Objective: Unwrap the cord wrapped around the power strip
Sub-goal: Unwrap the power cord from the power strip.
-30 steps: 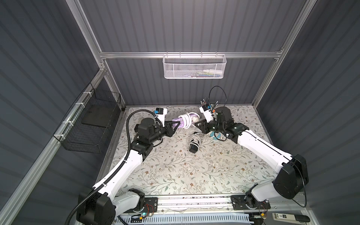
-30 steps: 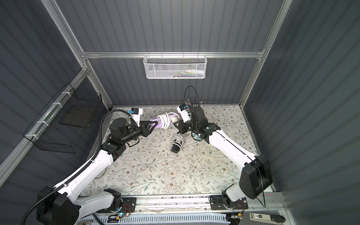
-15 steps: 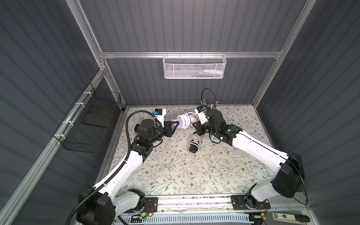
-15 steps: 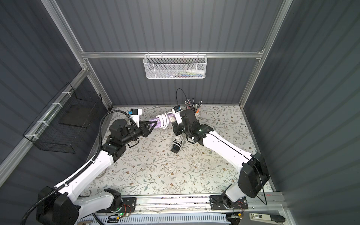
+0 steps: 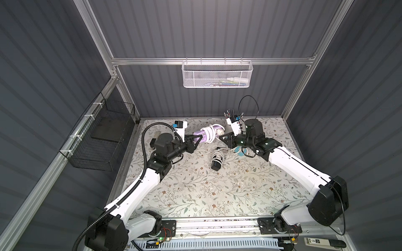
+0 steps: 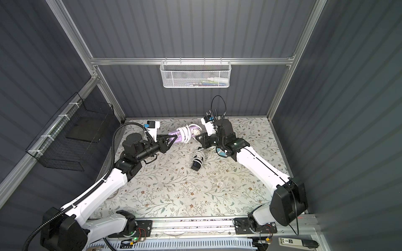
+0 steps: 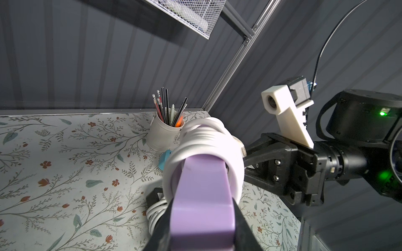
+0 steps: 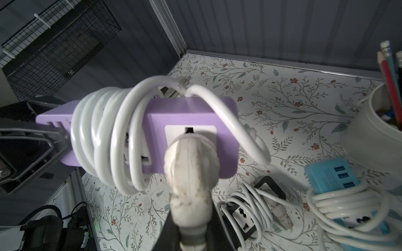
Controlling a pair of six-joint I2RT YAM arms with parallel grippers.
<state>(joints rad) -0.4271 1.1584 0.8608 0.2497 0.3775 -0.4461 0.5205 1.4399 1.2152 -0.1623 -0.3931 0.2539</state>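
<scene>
Two grippers share the load: the left gripper [image 5: 198, 139] is clamped on one end of the purple power strip [image 8: 191, 108], held above the table [image 5: 195, 191], and the right gripper [image 5: 221, 137] is closed on the white plug [image 8: 191, 156] at the socket face. The cord [image 8: 104, 139], coiled around the body, looks stiff, springy and smooth. The rigid plug is probably the surest hold.

Purple power strip [image 5: 198, 133], white cord [image 5: 208, 134] coiled around, held between both arms' jaws.
</scene>
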